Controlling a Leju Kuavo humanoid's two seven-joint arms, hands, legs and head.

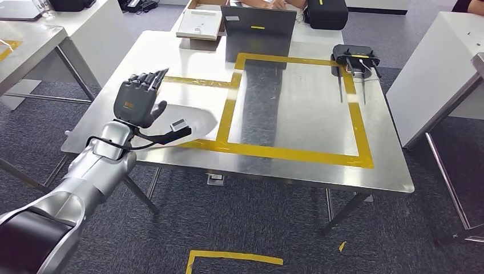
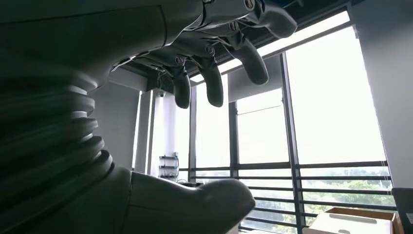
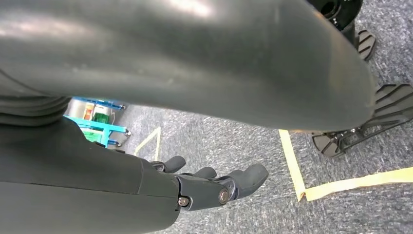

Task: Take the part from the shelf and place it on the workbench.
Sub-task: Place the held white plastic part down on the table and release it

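A black remote controller with thin prongs lies on the steel workbench (image 1: 297,165), at the far right corner of the yellow taped square (image 1: 285,153). My left hand (image 1: 137,98) is raised over the bench's left side, well away from the controller, fingers bent and spread apart, holding nothing. In the left wrist view the left hand (image 2: 195,68) has its fingers apart from the thumb, with only windows behind the gap. My right hand (image 3: 214,184) hangs low over grey carpet, fingers loosely extended and empty.
A grey case (image 1: 259,28), a white box (image 1: 200,24) and a black bag (image 1: 326,12) stand at the bench's far edge, where a person's hands show. White tables (image 1: 434,68) flank both sides. Yellow tape (image 1: 231,258) marks the carpet in front.
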